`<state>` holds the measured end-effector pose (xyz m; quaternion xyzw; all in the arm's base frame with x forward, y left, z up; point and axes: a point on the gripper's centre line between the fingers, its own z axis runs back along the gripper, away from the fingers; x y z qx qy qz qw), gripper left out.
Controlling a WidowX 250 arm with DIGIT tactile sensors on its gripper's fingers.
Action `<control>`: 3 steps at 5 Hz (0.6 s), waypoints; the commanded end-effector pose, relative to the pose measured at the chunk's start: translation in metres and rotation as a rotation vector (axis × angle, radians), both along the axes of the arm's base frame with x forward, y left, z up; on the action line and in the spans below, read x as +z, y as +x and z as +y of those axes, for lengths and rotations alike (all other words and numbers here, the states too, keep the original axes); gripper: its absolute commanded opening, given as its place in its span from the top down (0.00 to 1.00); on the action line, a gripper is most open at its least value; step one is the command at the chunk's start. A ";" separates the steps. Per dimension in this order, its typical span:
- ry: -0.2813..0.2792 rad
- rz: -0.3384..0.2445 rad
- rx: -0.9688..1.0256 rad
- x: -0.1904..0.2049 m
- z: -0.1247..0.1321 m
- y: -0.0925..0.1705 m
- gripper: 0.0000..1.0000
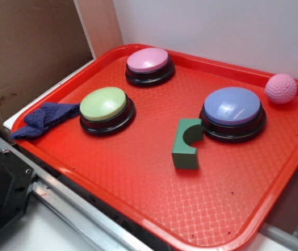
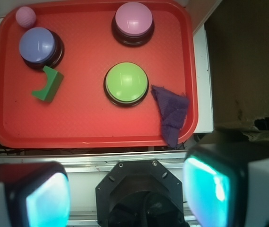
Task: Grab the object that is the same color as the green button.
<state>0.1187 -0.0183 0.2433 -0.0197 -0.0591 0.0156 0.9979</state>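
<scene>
A small dark green block with an arch cut-out [image 1: 186, 144] lies on the red tray [image 1: 138, 172], just left of the blue-lavender button [image 1: 232, 112]; in the wrist view the block [image 2: 47, 84] sits below that button [image 2: 39, 45]. The pale lime-green button [image 1: 106, 108] on its black base stands left of middle; in the wrist view this green button [image 2: 126, 82] is near the tray's centre. My gripper [image 2: 127, 191] hangs high above the robot base, off the tray's near edge, open with nothing between its fingers [image 2: 209, 188]. It does not appear in the exterior view.
A pink-topped button [image 1: 149, 65] stands at the tray's back. A pink dimpled ball [image 1: 281, 88] rests in the far right corner. A blue cloth [image 1: 44, 118] drapes over the tray's left rim. Cardboard [image 1: 28, 47] stands at the left, a metal rail [image 1: 80, 206] along the front.
</scene>
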 end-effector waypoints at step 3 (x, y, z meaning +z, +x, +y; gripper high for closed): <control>0.014 -0.002 -0.044 -0.023 -0.032 0.021 0.00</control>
